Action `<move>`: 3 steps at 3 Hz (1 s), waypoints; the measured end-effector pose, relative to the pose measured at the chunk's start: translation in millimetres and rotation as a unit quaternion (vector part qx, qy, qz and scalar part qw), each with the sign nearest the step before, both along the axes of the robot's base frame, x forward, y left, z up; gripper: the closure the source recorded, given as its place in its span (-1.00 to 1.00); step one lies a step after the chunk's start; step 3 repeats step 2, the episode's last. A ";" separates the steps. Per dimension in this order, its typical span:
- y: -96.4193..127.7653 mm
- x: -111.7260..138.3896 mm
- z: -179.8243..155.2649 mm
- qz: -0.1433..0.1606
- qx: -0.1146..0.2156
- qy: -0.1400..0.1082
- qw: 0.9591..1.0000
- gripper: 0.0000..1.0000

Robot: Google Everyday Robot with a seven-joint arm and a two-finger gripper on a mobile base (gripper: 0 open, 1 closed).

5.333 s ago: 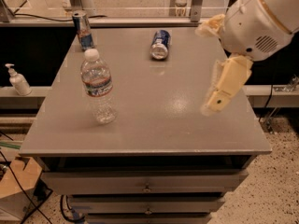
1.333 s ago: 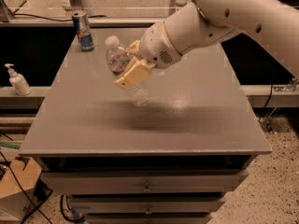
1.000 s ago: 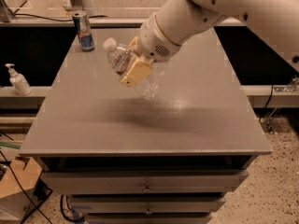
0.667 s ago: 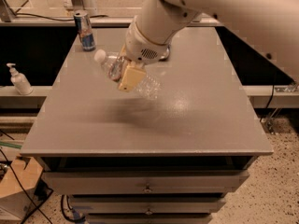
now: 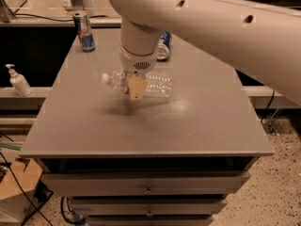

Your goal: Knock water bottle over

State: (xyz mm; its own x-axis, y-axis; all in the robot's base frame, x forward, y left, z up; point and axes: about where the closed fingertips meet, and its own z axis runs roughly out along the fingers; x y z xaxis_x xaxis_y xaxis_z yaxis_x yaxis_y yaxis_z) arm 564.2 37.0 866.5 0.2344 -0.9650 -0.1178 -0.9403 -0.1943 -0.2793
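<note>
The clear ribbed water bottle (image 5: 155, 84) is on its side just above the grey table (image 5: 197, 126), near the middle. Its white cap (image 5: 105, 78) points left. My gripper (image 5: 136, 86) hangs directly over the bottle's middle and hides the label band. The big white arm (image 5: 197, 18) reaches in from the upper right and covers much of the table's back.
A blue-and-silver can (image 5: 84, 31) stands upright at the table's back left corner. A second can (image 5: 163, 46) lies at the back, partly hidden by the arm. A small white pump bottle (image 5: 19, 80) stands on a shelf to the left. Drawers are below the tabletop.
The bottle went from standing upright to tilted, then level on its side just above the table with the cap to the left. The arm swept from the right across to the table's middle.
</note>
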 end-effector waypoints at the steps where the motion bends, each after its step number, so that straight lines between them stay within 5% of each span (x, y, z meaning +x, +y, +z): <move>1: -11.4 8.4 -8.3 0.001 -0.022 -0.005 1.000 -1.00; 3: -11.4 8.3 -9.0 0.001 -0.022 -0.004 1.000 -1.00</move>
